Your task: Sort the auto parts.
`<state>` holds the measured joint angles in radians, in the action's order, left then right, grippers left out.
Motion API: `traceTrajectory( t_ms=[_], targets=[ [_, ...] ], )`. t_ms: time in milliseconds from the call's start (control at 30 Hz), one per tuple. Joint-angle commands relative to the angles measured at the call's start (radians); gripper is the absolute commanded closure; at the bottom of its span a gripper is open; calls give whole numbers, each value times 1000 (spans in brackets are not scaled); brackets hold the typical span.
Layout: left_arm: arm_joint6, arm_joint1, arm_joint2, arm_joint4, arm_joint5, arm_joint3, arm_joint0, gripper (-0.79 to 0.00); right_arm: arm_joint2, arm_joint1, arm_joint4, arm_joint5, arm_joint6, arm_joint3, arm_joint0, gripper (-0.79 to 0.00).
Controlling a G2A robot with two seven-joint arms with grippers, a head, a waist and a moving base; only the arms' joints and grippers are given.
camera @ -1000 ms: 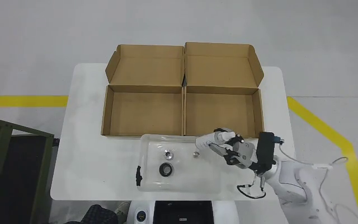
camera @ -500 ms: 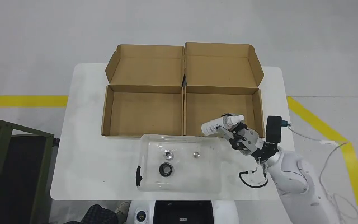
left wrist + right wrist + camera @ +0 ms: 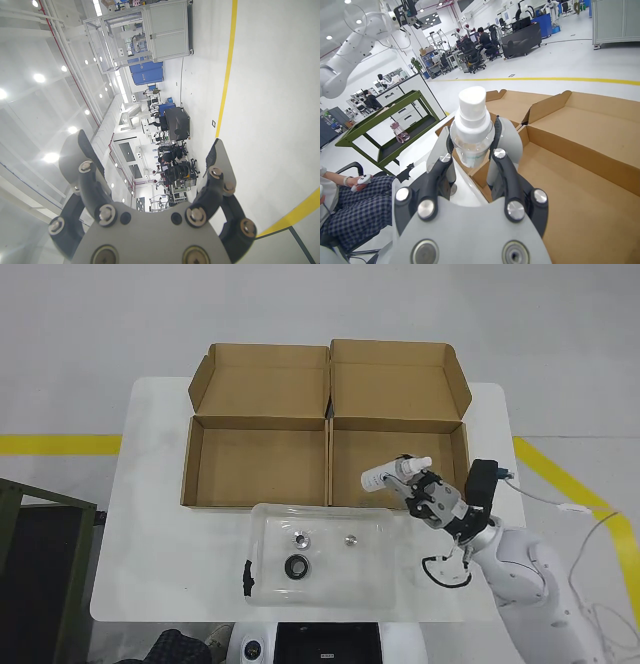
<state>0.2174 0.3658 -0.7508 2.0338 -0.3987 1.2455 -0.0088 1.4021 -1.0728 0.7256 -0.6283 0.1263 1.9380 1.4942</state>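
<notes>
Our right end effector pinches the spray bottle over the right box, near its front edge; we should carry it further inside, lowering before letting go.

Clear spray bottle, white cap. Plain brown cardboard: left box, right box. White table. Clear tray; black ring; silver larger part, smaller part. Grey right gripper, black links.

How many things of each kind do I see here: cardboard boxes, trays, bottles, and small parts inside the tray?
2 cardboard boxes
1 clear tray
1 spray bottle
3 small parts
Total: 7
</notes>
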Motion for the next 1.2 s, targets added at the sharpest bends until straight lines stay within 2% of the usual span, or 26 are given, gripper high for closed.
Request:
traceTrajectory(
  t_ms=[0, 467, 833, 1167],
  targets=[
    [0, 0, 0, 0, 0, 0, 0, -785, -11, -2, 40, 22, -6, -2, -8, 0],
    [0, 0, 0, 0, 0, 0, 0, -785, -132, -23, 303, 197, 35, -66, -142, 0],
    [0, 0, 0, 0, 0, 0, 0, -785, -242, -50, 403, 281, 74, -203, -304, 0],
    [0, 0, 0, 0, 0, 0, 0, -785, -338, -80, 432, 324, 117, -324, -424, 0]
  ],
)
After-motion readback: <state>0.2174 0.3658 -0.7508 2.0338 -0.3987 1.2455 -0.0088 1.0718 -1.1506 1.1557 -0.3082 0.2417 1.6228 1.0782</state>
